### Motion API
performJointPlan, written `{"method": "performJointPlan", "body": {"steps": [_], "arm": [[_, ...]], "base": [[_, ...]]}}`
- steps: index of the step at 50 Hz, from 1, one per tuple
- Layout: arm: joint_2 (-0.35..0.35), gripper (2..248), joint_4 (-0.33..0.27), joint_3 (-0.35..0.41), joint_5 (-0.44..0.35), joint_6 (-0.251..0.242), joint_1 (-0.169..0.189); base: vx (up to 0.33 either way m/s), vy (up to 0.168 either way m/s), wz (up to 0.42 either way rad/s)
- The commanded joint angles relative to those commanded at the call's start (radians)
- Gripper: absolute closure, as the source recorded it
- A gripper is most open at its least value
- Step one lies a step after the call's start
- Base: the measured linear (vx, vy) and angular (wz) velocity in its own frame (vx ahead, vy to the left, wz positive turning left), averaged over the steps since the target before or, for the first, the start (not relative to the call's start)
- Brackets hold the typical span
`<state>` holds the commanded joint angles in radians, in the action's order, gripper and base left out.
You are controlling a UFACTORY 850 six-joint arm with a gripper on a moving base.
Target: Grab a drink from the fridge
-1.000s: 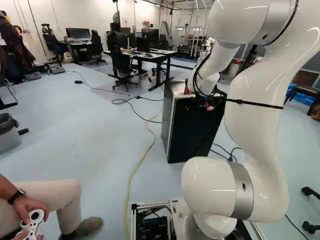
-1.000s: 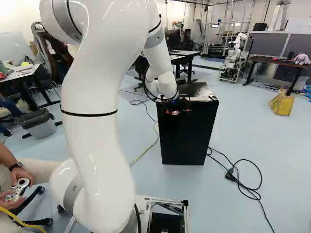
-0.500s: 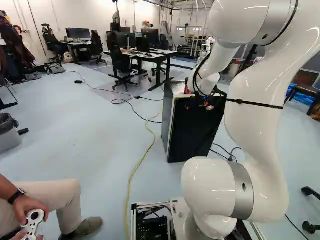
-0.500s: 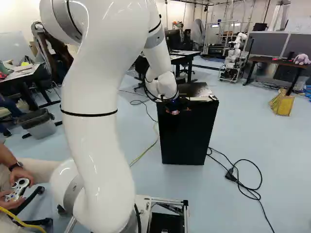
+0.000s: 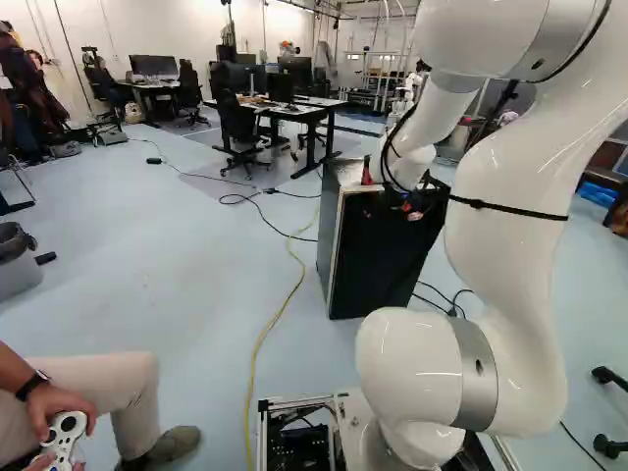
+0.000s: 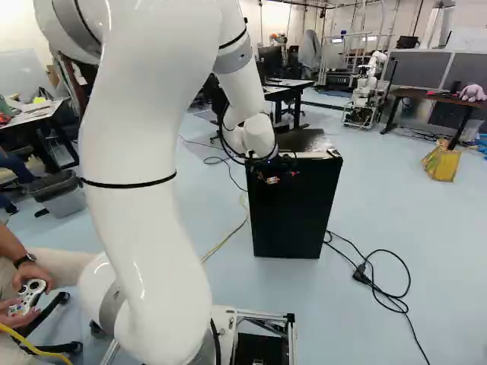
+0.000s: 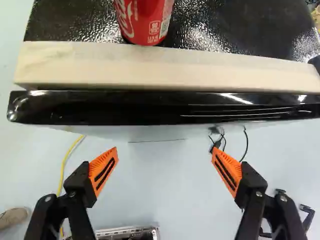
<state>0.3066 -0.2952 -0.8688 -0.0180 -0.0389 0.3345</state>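
The gripper [image 5: 412, 204] is at the top front of the black fridge [image 5: 381, 260], small and dark below the wrist in the left base view. Seen from the wrist, my gripper [image 7: 165, 169] stands open, its orange pads wide apart and only floor visible between them. Ahead of the fingers runs the fridge door's glossy black top edge [image 7: 150, 107], with a pale strip behind it. A red drink can [image 7: 146, 21] stands on the fridge's dark top, beyond that strip. The door looks shut, and the fridge's inside does not show.
A yellow cable [image 5: 278, 314] runs along the floor left of the fridge; black cables [image 6: 373, 281] lie to its right. Desks and chairs [image 5: 240, 132] stand behind. Another robot [image 6: 365, 95] is at the back. A seated person's leg [image 5: 108, 383] is near the base's left.
The arm's upper links have shifted, rightward in the left base view and leftward in the right one. The gripper end has moved slightly along the fridge front. Fridge and base have stayed put.
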Motion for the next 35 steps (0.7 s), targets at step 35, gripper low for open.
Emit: {"method": "performJointPlan", "body": {"steps": [35], "arm": [[-0.158, 3, 0.023, 0.188, -0.169, 0.0, 0.007]], "base": [[0.0, 0.0, 0.0]]}}
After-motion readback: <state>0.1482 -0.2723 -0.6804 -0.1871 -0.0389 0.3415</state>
